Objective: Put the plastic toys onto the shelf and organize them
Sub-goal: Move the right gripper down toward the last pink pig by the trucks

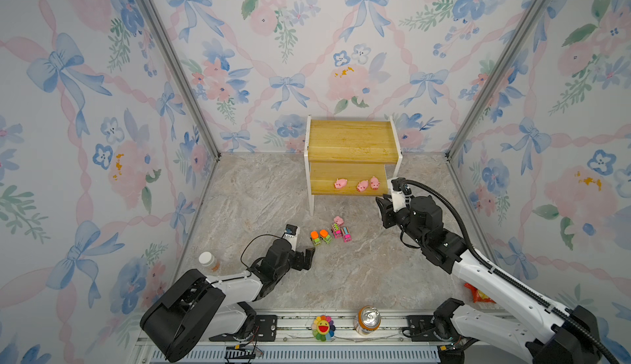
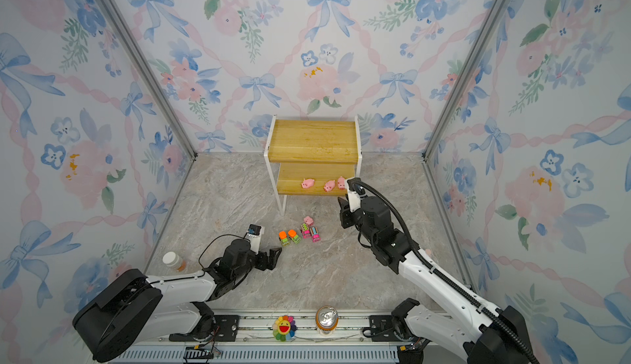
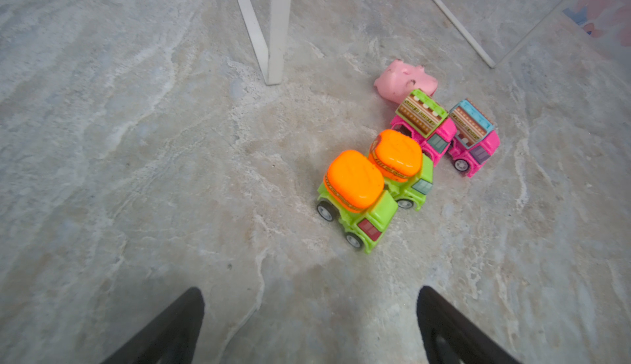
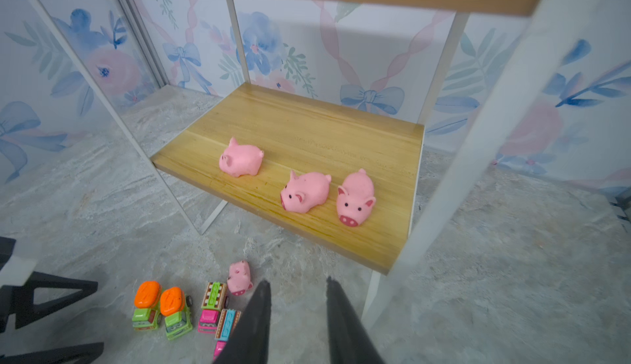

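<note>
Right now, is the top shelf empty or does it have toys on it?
Empty. The top board is bare wood in both top views; the three pigs sit on the lower board.

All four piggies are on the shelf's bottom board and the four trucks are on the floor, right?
Not quite. Only three pigs are on the bottom board; the fourth pig is on the floor with the four trucks, as the right wrist view shows.
</note>
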